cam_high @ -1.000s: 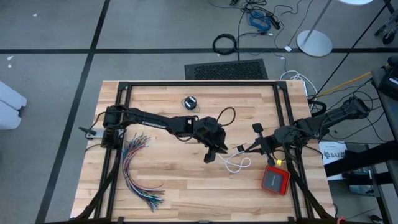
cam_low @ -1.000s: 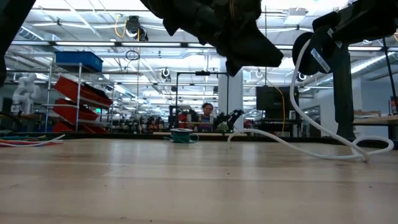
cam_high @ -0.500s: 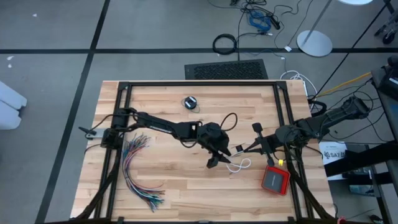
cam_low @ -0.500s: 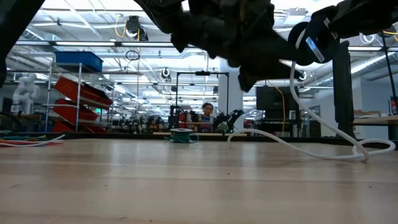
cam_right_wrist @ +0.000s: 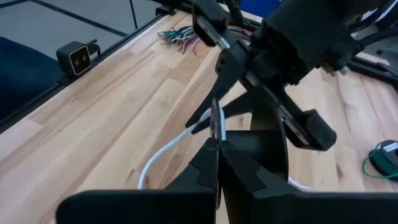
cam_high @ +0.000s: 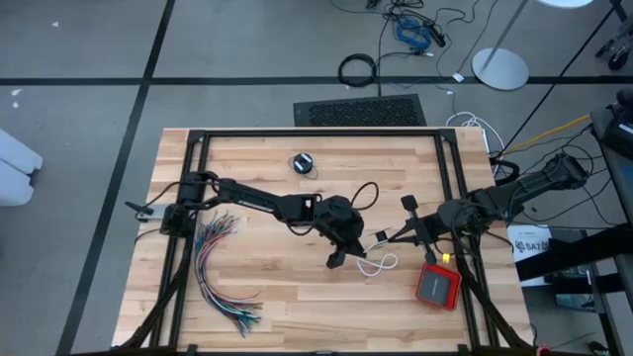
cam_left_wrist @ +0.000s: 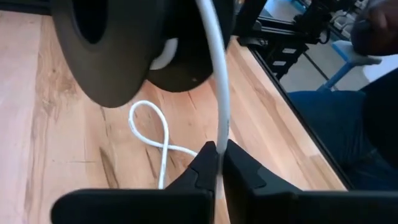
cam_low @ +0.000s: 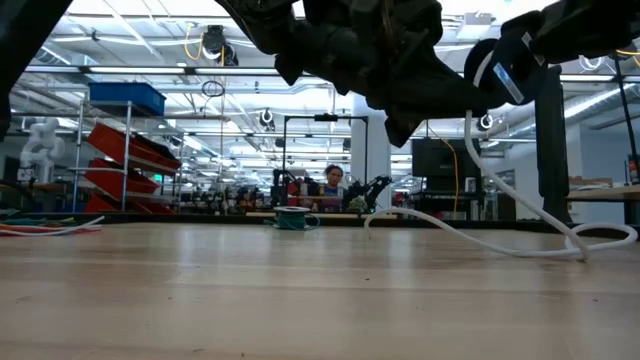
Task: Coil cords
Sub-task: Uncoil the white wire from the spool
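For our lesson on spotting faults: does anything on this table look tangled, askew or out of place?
Mildly. The white cord lies in a loose, crossed loop on the wood, uncoiled, while the left hand pinches it and the right hand grips a black spool's rim. Nothing looks spilled or damaged.

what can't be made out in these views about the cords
- High view: where the left hand meets the white cord is too small to resolve.
- Low view: the dark arms hide the cord's upper end.
- Right wrist view: the teal-green cord is cut off by the frame edge.
- Black cord length: lost against the arms.
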Robot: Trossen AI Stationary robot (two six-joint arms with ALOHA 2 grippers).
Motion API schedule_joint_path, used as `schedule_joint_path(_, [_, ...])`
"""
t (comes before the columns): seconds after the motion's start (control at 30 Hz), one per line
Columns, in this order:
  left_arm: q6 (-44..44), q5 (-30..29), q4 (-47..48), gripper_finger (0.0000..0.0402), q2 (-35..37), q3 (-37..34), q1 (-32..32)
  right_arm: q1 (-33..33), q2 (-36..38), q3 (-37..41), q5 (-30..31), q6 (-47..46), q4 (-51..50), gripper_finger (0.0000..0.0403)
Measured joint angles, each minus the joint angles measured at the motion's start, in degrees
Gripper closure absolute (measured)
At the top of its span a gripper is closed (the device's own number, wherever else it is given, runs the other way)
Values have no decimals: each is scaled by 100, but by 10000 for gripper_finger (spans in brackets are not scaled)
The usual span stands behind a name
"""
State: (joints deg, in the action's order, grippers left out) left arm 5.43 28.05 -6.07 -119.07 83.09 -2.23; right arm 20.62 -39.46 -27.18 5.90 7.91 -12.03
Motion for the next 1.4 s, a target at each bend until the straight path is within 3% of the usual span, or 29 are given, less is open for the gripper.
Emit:
schedule_joint_path(0.3, [-421, 22, 362, 394, 379, 17, 248, 12, -101, 2, -106, -434, -674, 403])
schedule_joint_path(0.57, [-1030, -360, 758, 396, 498, 651, 639, 0, -792, 48, -647, -83, 156, 403])
schedule_joint_path(0.73, [-1081, -93, 972, 397, 481, 637, 922, -11, -1182, 40, -832, 289, 811, 403])
schedule_joint_path(1.4, [-1178, -128, 1299, 386, -162, 638, 951, 13, -1255, -221, -1092, 657, 962, 403])
